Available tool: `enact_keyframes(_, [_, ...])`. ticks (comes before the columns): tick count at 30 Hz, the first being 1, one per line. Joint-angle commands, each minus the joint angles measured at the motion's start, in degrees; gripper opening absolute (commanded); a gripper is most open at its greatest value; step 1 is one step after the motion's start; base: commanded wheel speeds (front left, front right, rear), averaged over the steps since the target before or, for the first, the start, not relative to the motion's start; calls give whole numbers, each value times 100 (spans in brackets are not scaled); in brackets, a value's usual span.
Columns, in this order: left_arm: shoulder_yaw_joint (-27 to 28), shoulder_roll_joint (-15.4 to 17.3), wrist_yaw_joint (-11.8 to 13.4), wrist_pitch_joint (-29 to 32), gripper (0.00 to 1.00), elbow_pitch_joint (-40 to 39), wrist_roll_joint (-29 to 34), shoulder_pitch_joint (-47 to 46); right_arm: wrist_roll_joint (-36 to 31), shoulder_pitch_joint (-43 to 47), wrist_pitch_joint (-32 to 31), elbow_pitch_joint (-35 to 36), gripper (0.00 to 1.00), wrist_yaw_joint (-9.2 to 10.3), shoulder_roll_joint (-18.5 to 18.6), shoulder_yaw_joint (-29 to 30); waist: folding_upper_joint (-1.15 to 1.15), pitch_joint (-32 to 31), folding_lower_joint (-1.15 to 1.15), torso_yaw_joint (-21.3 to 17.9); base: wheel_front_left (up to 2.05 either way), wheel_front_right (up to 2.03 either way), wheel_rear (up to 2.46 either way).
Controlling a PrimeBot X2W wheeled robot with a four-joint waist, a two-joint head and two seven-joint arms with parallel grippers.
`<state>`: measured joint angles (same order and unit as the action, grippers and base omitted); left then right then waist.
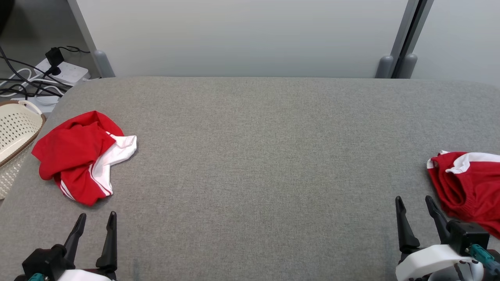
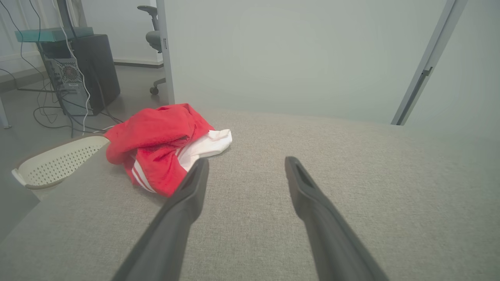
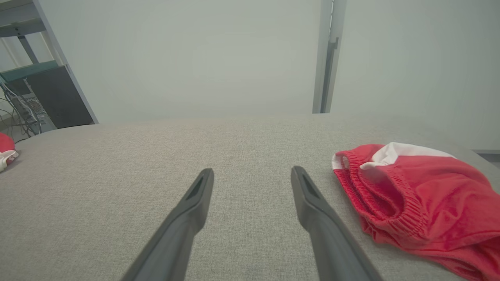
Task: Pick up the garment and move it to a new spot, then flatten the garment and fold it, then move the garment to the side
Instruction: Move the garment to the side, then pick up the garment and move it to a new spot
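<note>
Noting two crumpled red-and-white garments on the grey padded table (image 1: 250, 156). The left garment (image 1: 80, 156) is lying bunched near the table's left edge, beside the basket (image 1: 15, 128) hanging off that edge. The right garment (image 1: 466, 187) is lying heaped at the table's right edge and running partly out of the head view. I cannot tell which of the two the task means. Both are looking like thin, light knit cloth: soft, limp, nothing fragile, likely sagging and unfolding once lifted, and a pinch may be catching several layers at once. On the left garment I am judging the raised red fold nearest the table's front as the easiest hold. On the right garment the gathered elastic waistband (image 3: 404, 203) is offering a thicker, less slippery ridge to pinch. The left gripper (image 1: 97, 215) is hovering over the table's front left corner, fingers spread fully apart, holding nothing, its tips pointing at the left garment's near hem but standing clear of it. The right gripper (image 1: 413, 200) is hovering over the table's front right, fingers likewise wide apart and holding nothing, just beside the right garment without touching it. The table's middle is showing only bare cloth cover.
</note>
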<state>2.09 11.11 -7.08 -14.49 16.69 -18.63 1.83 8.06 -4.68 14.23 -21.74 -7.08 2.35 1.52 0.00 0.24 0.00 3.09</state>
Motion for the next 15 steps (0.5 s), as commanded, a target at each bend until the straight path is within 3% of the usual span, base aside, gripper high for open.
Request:
enact_keyframes(1, [205,73,-41,-51,100,-113,80,-208,19,-94,76,177,100,-41,53,-126,0,-1,0,6,0,0,0])
enact_keyframes(8, [117,52,-41,-51,100,-99,85,-234,-35,-160,76,186,100,-41,53,-204,0,-16,0,228,0,0,0])
enact_keyframes(15, [193,19,-41,-51,100,17,66,-250,37,-284,76,12,100,-41,53,-548,0,-14,0,852,0,0,0])
